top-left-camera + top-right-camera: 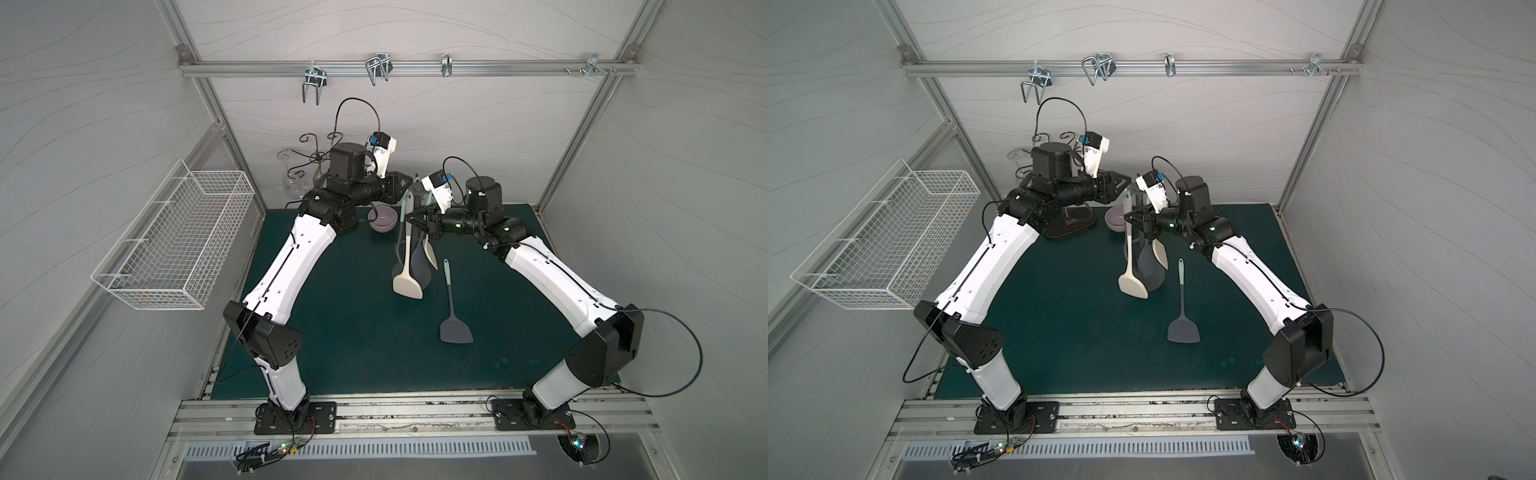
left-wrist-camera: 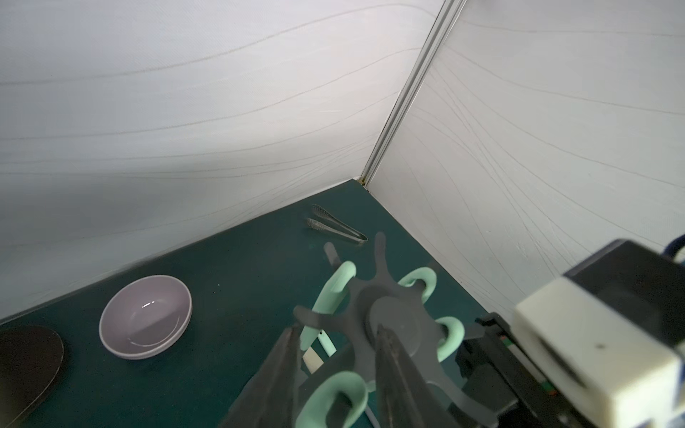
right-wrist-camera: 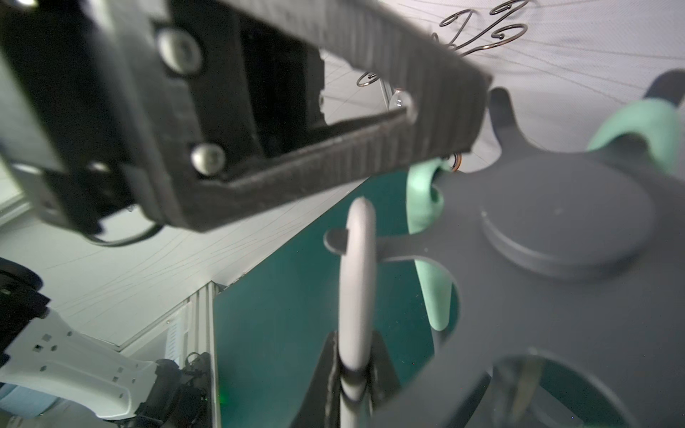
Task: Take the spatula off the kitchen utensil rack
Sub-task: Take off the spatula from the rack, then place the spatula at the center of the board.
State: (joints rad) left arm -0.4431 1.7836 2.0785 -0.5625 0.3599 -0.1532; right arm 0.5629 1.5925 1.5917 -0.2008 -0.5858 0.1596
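The kitchen utensil rack's dark grey star crown [image 2: 393,318] [image 3: 567,215] stands at the back middle of the mat [image 1: 415,190]. Several mint loop handles [image 2: 333,285] hang from its hooks. My right gripper [image 3: 354,367] [image 1: 409,218] [image 1: 1128,216] is shut on the pale handle [image 3: 357,266] of a spatula still hooked on one crown arm. Its cream head [image 1: 408,284] hangs low beside the pole. My left gripper [image 2: 337,329] [image 1: 409,180] hovers just over the crown, jaws apart along one arm. Whether it touches the crown I cannot tell.
A grey-headed spatula with a mint handle [image 1: 451,316] lies flat on the green mat. A purple bowl [image 1: 382,219] [image 2: 146,317] sits left of the rack, metal tongs [image 2: 335,226] near the back corner. A bronze scrolled stand [image 1: 316,158] and a white wire basket [image 1: 174,237] are at the left.
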